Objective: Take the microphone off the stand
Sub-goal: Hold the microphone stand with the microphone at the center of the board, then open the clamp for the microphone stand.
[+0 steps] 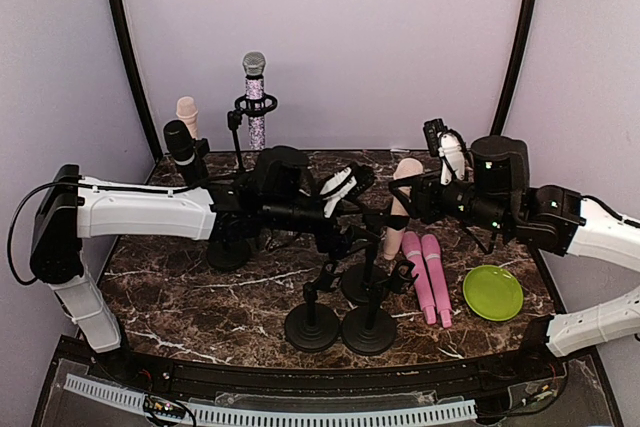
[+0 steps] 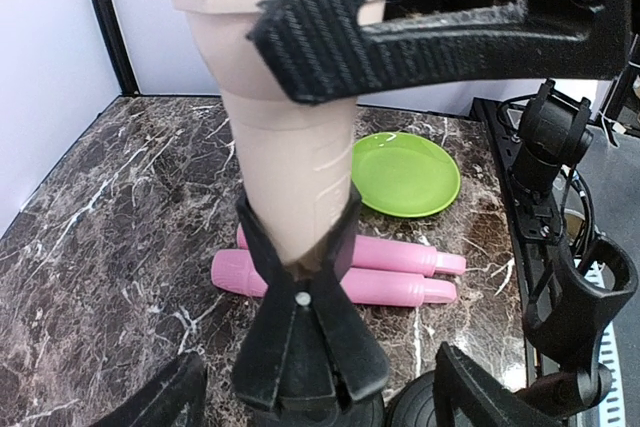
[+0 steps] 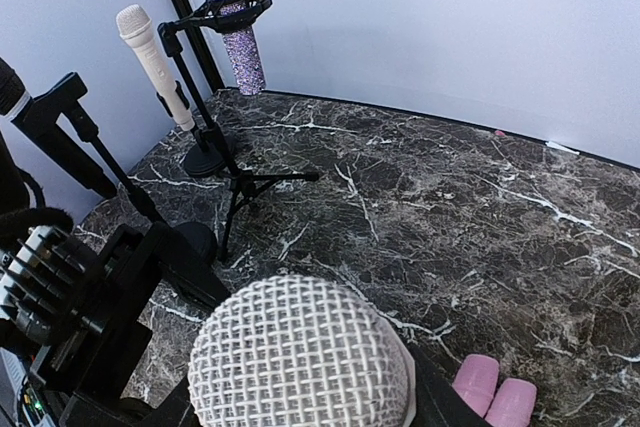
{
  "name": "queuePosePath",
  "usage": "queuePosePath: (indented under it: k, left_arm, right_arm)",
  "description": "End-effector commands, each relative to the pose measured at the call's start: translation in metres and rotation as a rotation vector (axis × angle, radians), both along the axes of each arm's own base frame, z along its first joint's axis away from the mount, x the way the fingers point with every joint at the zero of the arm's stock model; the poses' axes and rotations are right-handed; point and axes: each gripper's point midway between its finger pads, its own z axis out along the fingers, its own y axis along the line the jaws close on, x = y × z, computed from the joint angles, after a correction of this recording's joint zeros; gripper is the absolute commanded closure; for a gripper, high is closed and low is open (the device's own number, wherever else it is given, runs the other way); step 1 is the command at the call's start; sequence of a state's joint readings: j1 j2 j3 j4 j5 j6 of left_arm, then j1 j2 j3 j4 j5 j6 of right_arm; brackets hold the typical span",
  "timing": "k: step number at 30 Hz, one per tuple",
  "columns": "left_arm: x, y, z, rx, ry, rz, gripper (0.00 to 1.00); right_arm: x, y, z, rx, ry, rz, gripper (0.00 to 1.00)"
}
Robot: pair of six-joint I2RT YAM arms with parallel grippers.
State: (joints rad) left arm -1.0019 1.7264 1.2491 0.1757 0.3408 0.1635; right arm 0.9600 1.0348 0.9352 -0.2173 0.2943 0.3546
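Desk: dark marbled top [image 1: 190, 292] with pale walls around its far and side edges.
Beige microphone: the beige microphone [image 2: 290, 172] stands upright with a slight tilt, about the middle of the desk and a little toward the right edge. Its narrow lower end is wedged in the clip.
Stand clip: a black forked clip [image 2: 300, 332] holds the microphone's tapered end from both sides, so the microphone is seated in its stand.
Right claw: the right claw [image 1: 400, 209] reaches in from the right edge and is clenched on the beige microphone. The left wrist view shows 1 black ribbed finger [image 2: 400, 22] lying across the body just under the grille. The right wrist view shows the mesh head [image 3: 300, 357] between the fingers.
Left claw: the left claw [image 1: 345, 185] comes in from the left edge and is released. Its 2 fingers stand wide on either side of the clip, apart from it, with nothing gripped.
Pink microphones: 2 pink microphones [image 1: 428, 282] lie side by side on the desk, touching, just right of the stand.
Green plate: a round green plate [image 1: 493, 292] sits near the right edge, just right of the pink pair.
Glitter microphone: a glitter microphone [image 1: 256, 107] stands upright in a tripod stand at the far edge.
Black microphone: a black microphone [image 1: 180, 142] sits in a stand near the left edge.
Pale microphone: a pale microphone [image 1: 187, 112] stands in the far-left corner.
Round base: a black round stand base [image 1: 312, 329] sits toward the near edge.
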Motion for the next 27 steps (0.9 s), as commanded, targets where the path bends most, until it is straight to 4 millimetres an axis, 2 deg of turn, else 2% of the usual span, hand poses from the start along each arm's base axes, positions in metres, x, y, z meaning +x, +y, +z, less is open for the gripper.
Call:
queuePosePath:
  k: [1, 11, 14, 21, 25, 27]
  left_arm:
    - [0.002, 0.001, 0.015, -0.046, -0.021, 0.049, 0.19]
    - [0.002, -0.002, 0.010, -0.036, -0.021, 0.081, 0.22]
    - [0.002, -0.003, 0.011, -0.036, -0.032, 0.081, 0.28]
    - [-0.001, -0.004, 0.008, -0.023, -0.038, 0.077, 0.77]
    - [-0.002, -0.001, 0.007, -0.015, -0.043, 0.080, 0.89]
    - [-0.003, -0.001, 0.007, -0.014, -0.043, 0.077, 0.91]
  right_arm:
    - [0.004, -0.002, 0.028, 0.088, -0.061, -0.041, 0.77]
    - [0.003, -0.001, 0.026, 0.080, -0.064, -0.051, 0.79]
    - [0.003, -0.002, 0.026, 0.078, -0.064, -0.052, 0.79]
    - [0.003, -0.008, 0.027, 0.079, -0.065, -0.078, 0.80]
    - [0.004, -0.015, 0.031, 0.088, -0.072, -0.108, 0.80]
    - [0.004, -0.020, 0.034, 0.086, -0.075, -0.127, 0.81]
